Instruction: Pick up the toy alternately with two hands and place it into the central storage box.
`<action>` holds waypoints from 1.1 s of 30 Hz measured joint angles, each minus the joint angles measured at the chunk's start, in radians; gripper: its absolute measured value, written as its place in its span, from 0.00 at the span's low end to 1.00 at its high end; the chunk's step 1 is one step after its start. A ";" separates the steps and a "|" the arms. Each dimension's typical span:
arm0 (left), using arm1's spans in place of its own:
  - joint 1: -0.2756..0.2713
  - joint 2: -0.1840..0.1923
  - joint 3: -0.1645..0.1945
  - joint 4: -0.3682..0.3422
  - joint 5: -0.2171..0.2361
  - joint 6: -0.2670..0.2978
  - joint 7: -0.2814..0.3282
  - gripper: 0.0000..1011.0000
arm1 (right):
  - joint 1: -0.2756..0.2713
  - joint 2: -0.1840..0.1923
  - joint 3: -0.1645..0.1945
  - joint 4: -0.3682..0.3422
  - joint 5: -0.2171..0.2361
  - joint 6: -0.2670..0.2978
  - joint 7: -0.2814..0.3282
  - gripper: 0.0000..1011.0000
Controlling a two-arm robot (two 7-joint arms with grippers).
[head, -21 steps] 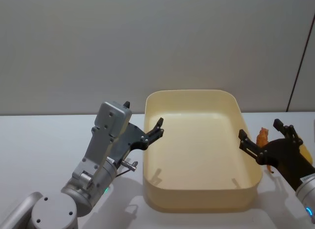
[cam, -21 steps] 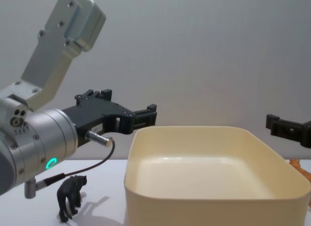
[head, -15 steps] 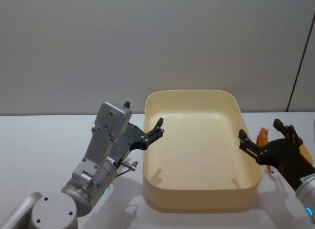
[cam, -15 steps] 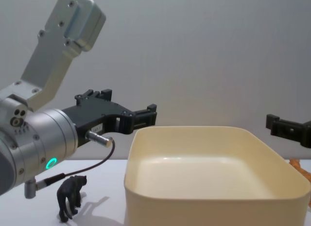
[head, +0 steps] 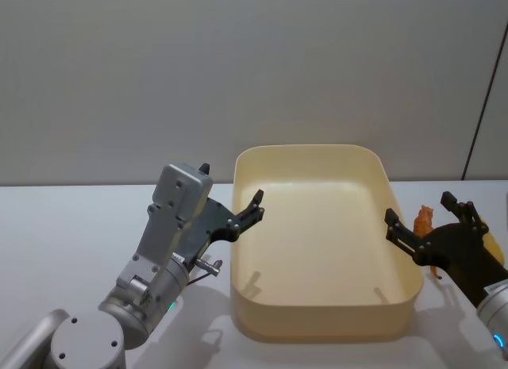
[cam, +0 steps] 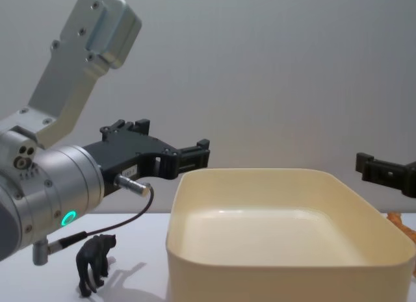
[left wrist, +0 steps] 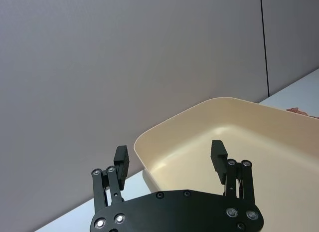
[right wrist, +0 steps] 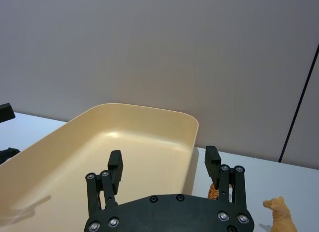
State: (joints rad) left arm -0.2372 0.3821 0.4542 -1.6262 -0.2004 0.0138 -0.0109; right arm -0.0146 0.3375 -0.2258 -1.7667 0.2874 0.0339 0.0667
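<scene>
A little black toy animal (cam: 95, 262) stands on the white bench (head: 71, 226), left of the smooth cream storage box (head: 317, 323) with round corners. The left end effector (left wrist: 169, 152) hangs wide open at its left rim. The right end effector (right wrist: 164, 158), wide open too, hangs by an orange toy (head: 423, 220) outside the right wall.

You have nothing to read here: no text, label, brand, number or sign is legible on anything in view.
</scene>
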 joint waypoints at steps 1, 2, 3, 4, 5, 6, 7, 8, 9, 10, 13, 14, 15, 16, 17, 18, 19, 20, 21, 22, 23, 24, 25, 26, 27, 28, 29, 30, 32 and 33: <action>0.000 0.000 0.000 0.000 0.000 0.000 0.000 0.99 | 0.000 0.000 0.000 0.000 0.000 0.000 0.000 0.99; 0.000 0.000 0.000 0.000 0.000 0.000 0.000 0.99 | 0.000 0.000 0.000 0.000 0.000 0.000 0.000 0.99; 0.000 0.000 0.000 0.000 0.000 0.000 0.000 0.99 | 0.000 0.000 0.000 0.000 0.000 0.000 0.000 0.99; 0.000 0.000 0.000 0.000 0.000 0.000 0.000 0.99 | 0.000 0.000 0.000 0.000 0.000 0.000 0.000 0.99; 0.000 0.000 0.000 0.000 0.000 0.000 0.000 0.99 | 0.000 0.000 0.000 0.000 0.000 0.000 0.000 0.99; 0.000 0.000 0.000 0.000 0.000 0.000 0.000 0.99 | 0.000 0.000 0.000 0.000 0.000 0.000 0.000 0.99; 0.000 0.000 0.000 0.000 0.000 0.000 0.000 0.99 | 0.000 0.000 0.000 0.000 0.000 0.000 0.000 0.99; 0.000 0.000 0.000 0.000 0.000 0.000 0.000 0.99 | 0.000 0.000 0.000 0.000 0.000 0.000 0.000 0.99; 0.000 0.000 0.000 0.000 0.000 0.000 0.000 0.99 | 0.000 0.000 0.000 0.000 0.000 0.000 0.000 0.99; 0.000 0.000 0.000 0.000 0.000 0.000 0.000 0.99 | 0.000 0.000 0.000 0.000 0.000 0.000 0.000 0.99; 0.000 0.000 0.000 0.000 0.000 0.000 0.000 0.99 | 0.000 0.000 0.000 0.000 0.000 0.000 0.000 0.99; 0.000 0.000 0.000 0.000 0.000 0.000 0.000 0.99 | 0.000 0.000 0.000 0.000 0.000 0.000 0.000 0.99; 0.000 0.000 0.000 0.000 0.000 0.000 0.000 0.99 | 0.000 0.000 0.000 0.000 0.000 0.000 0.000 0.99; 0.000 0.000 0.000 0.000 0.000 0.000 0.000 0.99 | 0.000 0.000 0.000 0.000 0.000 0.000 0.000 0.99; 0.000 0.000 0.000 0.000 0.000 0.000 0.000 0.99 | 0.000 0.000 0.000 0.000 0.000 0.000 0.000 0.99; 0.000 0.000 0.000 0.000 0.000 0.000 0.000 0.99 | 0.000 0.000 0.000 0.000 0.000 0.000 0.000 0.99; 0.000 0.000 0.000 0.000 0.000 0.000 0.000 0.99 | 0.000 0.000 0.000 0.000 0.000 0.000 0.000 0.99; 0.000 0.000 0.000 0.000 0.000 0.000 0.000 0.99 | 0.000 0.000 0.000 0.000 0.000 0.000 0.000 0.99; 0.000 0.000 0.000 0.000 0.000 0.000 0.000 0.99 | 0.000 0.000 0.000 0.000 0.000 0.000 0.000 0.99; 0.000 0.000 0.000 0.000 0.000 0.000 0.000 0.99 | 0.000 0.000 0.000 0.000 0.000 0.000 0.000 0.99; 0.000 0.000 0.000 0.000 0.000 0.000 0.000 0.99 | 0.000 0.000 0.000 0.000 0.000 0.000 0.000 0.99; 0.000 0.000 0.000 0.000 0.000 0.000 0.000 0.99 | 0.000 0.000 0.000 0.000 0.000 0.000 0.000 0.99; 0.000 0.000 0.000 0.000 0.000 0.000 0.000 0.99 | 0.000 0.000 0.000 0.000 0.000 0.000 0.000 0.99; 0.000 0.000 0.000 0.000 0.000 0.000 0.000 0.99 | 0.000 0.000 0.000 0.000 0.000 0.000 0.000 0.99; 0.000 0.000 0.000 0.000 0.000 0.000 0.000 0.99 | 0.000 0.000 0.000 0.000 0.000 0.000 0.000 0.99; 0.000 0.000 0.000 0.000 0.000 0.000 0.000 0.99 | 0.000 0.000 0.000 0.000 0.000 0.000 0.000 0.99; 0.000 0.000 0.000 0.000 0.000 0.000 0.000 0.99 | 0.000 0.000 0.000 0.000 0.000 0.000 0.000 0.99; 0.000 0.000 0.000 0.000 0.000 0.000 0.000 0.99 | 0.000 0.000 0.000 0.000 0.000 0.000 0.000 0.99; 0.000 0.000 0.000 0.000 0.000 0.000 0.000 0.99 | 0.000 0.000 0.000 0.000 0.000 0.000 0.000 0.99; 0.000 0.000 0.000 0.000 0.000 0.000 0.000 0.99 | 0.000 0.000 0.000 0.000 0.000 0.000 0.000 0.99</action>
State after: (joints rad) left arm -0.2372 0.3821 0.4542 -1.6262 -0.2004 0.0138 -0.0109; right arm -0.0147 0.3375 -0.2258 -1.7667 0.2874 0.0340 0.0667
